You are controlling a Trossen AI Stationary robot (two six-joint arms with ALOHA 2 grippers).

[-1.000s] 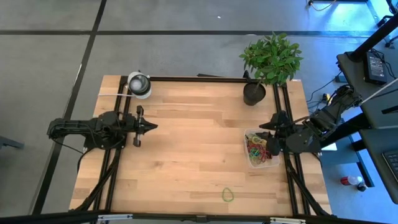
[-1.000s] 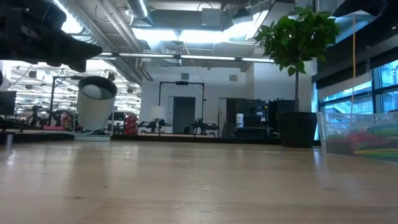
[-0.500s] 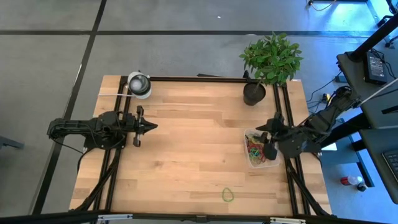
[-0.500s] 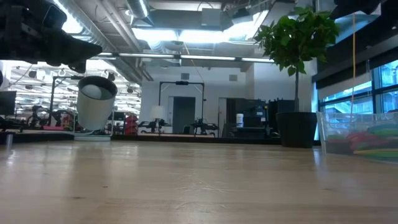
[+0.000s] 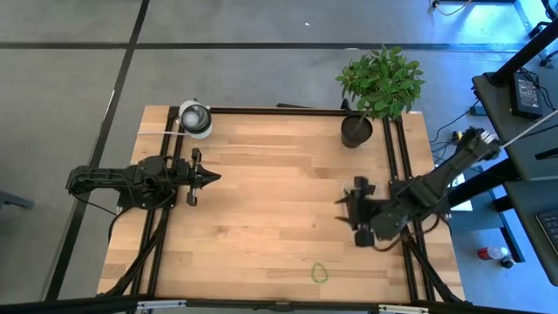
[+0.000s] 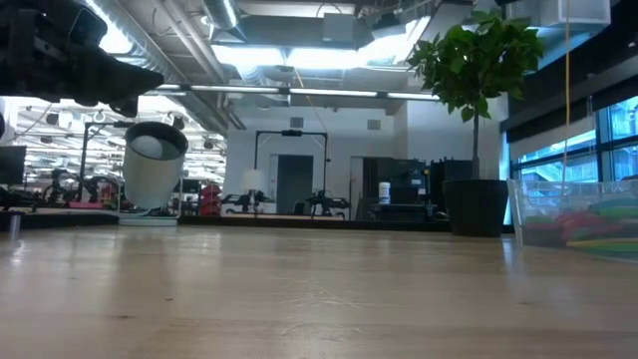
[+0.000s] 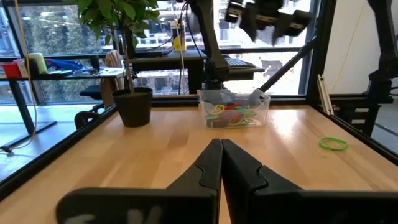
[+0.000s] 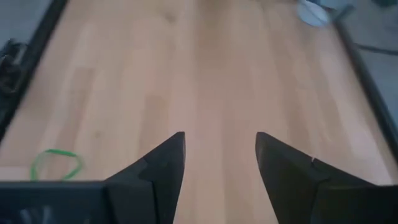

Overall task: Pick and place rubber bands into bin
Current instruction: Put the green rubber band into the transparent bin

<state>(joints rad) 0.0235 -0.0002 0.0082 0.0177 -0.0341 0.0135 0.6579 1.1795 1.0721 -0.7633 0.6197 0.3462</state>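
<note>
From above, the right arm covers the bin almost fully, so the bin is hard to make out there. The right gripper (image 5: pixel 347 211) hangs over the table (image 5: pixel 261 192) with its fingers wide apart and nothing between them. One green rubber band (image 5: pixel 320 274) lies alone near the table's front edge, well apart from the plant pot (image 5: pixel 356 131). The left gripper (image 5: pixel 214 177) is closed and empty, not far from the white lamp.

From table height, the bin (image 6: pixel 576 214) is cut off at the picture's edge, beside the plant pot (image 6: pixel 476 207); coloured rubber bands (image 6: pixel 598 221) fill it.

In the left wrist view, the clear bin (image 7: pixel 234 108) holds red, yellow and green loops.

In the right wrist view, the green rubber band (image 8: pixel 56 163) is a thin loop, at the lower left.
</note>
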